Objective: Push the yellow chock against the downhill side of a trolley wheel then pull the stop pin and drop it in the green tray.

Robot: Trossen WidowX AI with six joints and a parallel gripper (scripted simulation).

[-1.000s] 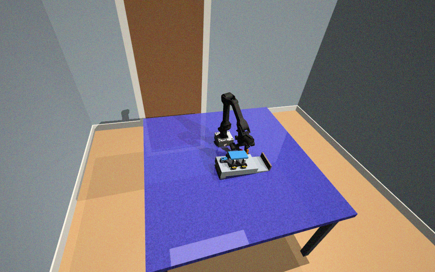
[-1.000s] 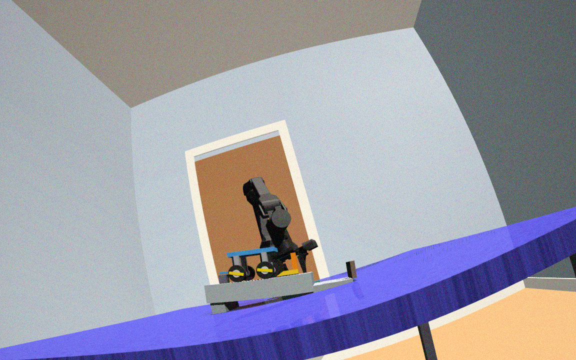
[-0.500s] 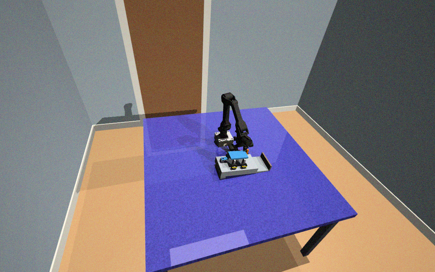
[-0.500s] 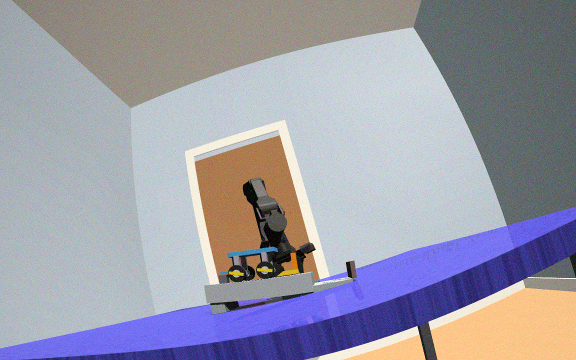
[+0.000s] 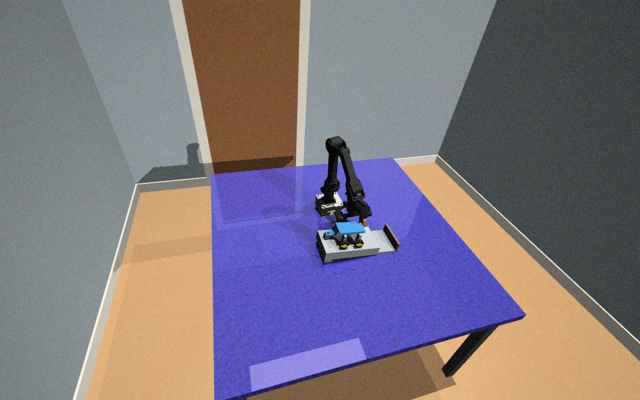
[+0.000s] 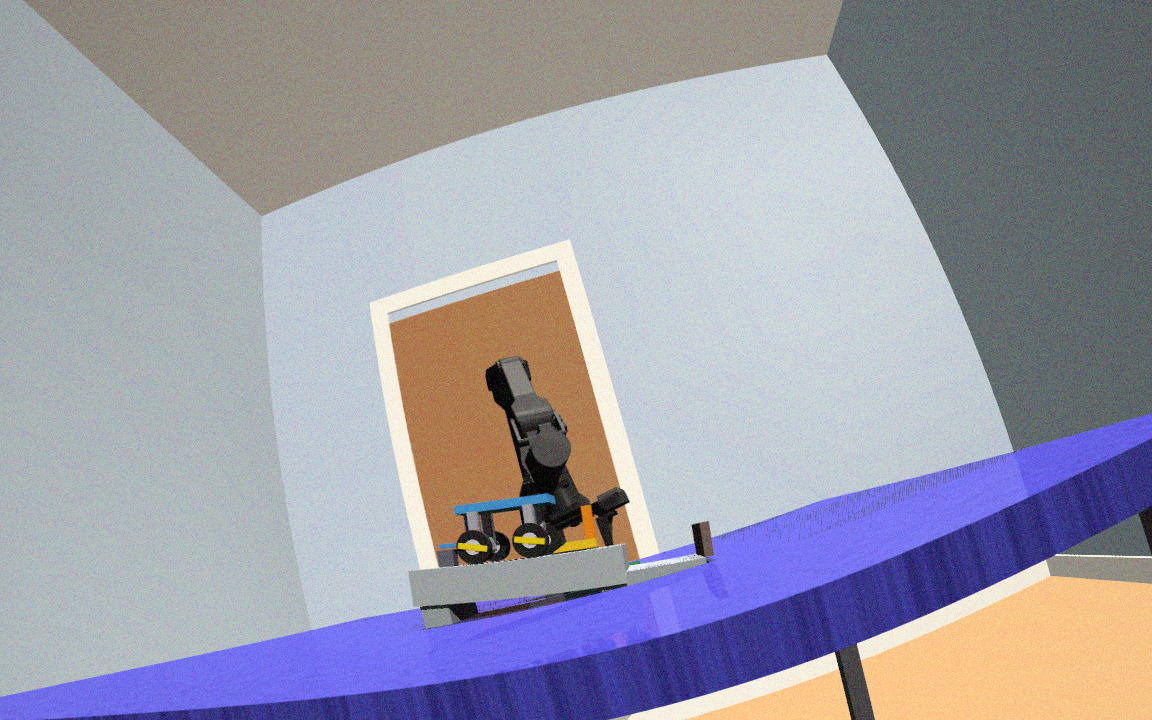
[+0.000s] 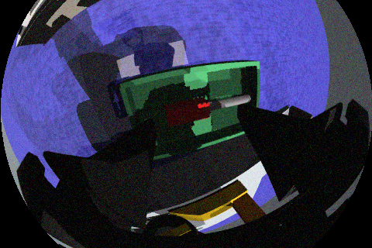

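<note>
The blue trolley stands on the grey ramp. The yellow chock sits on the ramp at the downhill side of a trolley wheel, with its orange handle upright; I cannot tell whether it touches the wheel. The stop pin lies within the outline of the green tray, its red head mostly in shadow and its grey shaft pointing right. My gripper is open above the tray, its fingers apart on either side and not touching the pin. The trolley hides the fingertips in the top view.
A brown end board stands at the ramp's low end. The arm's base is behind the ramp on the blue table. The chock and ramp edge lie close to my fingers at the bottom of the wrist view.
</note>
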